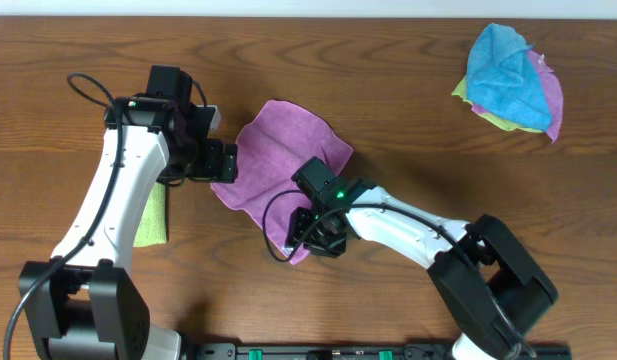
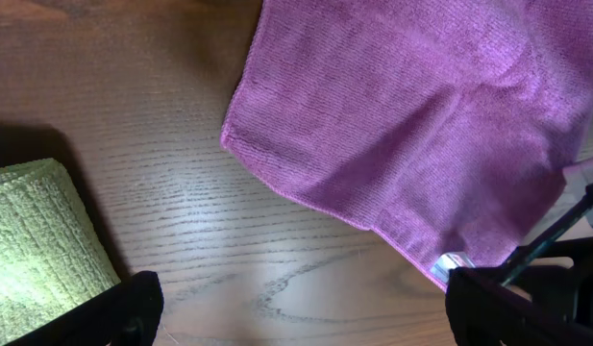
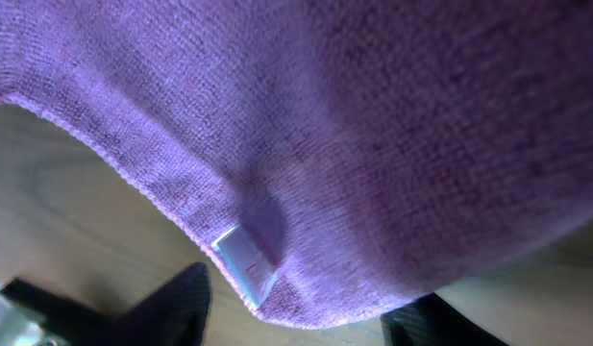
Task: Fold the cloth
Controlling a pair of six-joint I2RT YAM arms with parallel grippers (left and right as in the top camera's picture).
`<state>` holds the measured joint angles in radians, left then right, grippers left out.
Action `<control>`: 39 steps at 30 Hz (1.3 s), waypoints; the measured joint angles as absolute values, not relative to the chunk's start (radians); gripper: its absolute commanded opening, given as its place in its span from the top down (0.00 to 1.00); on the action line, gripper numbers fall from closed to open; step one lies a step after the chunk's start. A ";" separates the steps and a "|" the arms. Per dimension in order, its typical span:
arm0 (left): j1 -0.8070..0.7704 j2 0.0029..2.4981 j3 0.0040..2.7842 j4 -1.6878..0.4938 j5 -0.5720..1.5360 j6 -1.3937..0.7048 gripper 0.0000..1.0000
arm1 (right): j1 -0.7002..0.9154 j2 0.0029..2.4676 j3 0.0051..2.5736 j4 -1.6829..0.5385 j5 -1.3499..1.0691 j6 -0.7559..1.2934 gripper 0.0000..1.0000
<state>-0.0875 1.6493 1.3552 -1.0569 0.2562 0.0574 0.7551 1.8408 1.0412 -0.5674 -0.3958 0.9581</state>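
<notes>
The magenta-purple cloth (image 1: 288, 150) lies rumpled, partly flat, at the table's middle. It also shows in the left wrist view (image 2: 421, 115) and fills the right wrist view (image 3: 373, 125). Its white tag (image 3: 248, 255) sits at the near corner and also shows in the left wrist view (image 2: 450, 261). My left gripper (image 1: 226, 162) is open at the cloth's left edge, with only bare wood between its fingers (image 2: 296, 308). My right gripper (image 1: 323, 238) is closing low over the tagged corner, and the corner's tip lies between its fingers (image 3: 306, 322).
A lime-green folded cloth (image 1: 153, 215) lies under my left arm and shows in the left wrist view (image 2: 37, 240). A pile with a bright blue cloth (image 1: 508, 75) on top lies at the back right. The table's front edge (image 1: 318, 352) is by the bases of my arms.
</notes>
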 measured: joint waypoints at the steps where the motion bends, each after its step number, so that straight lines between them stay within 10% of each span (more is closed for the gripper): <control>1: -0.088 1.649 1.355 -1.056 0.256 0.057 0.05 | 0.755 1.841 1.039 -0.570 -0.383 0.958 0.65; 6: -0.088 1.649 1.355 -1.053 0.256 0.057 0.05 | 0.755 1.841 1.038 -0.623 -0.324 0.964 0.99; 39: -0.088 1.650 1.142 -0.912 0.476 -0.292 0.05 | 0.665 1.662 1.037 -0.861 0.036 0.894 0.99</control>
<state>-0.0875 1.6501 1.1423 -0.9115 0.4759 -0.2916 0.6647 1.6619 1.0367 -0.8612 0.0357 0.8940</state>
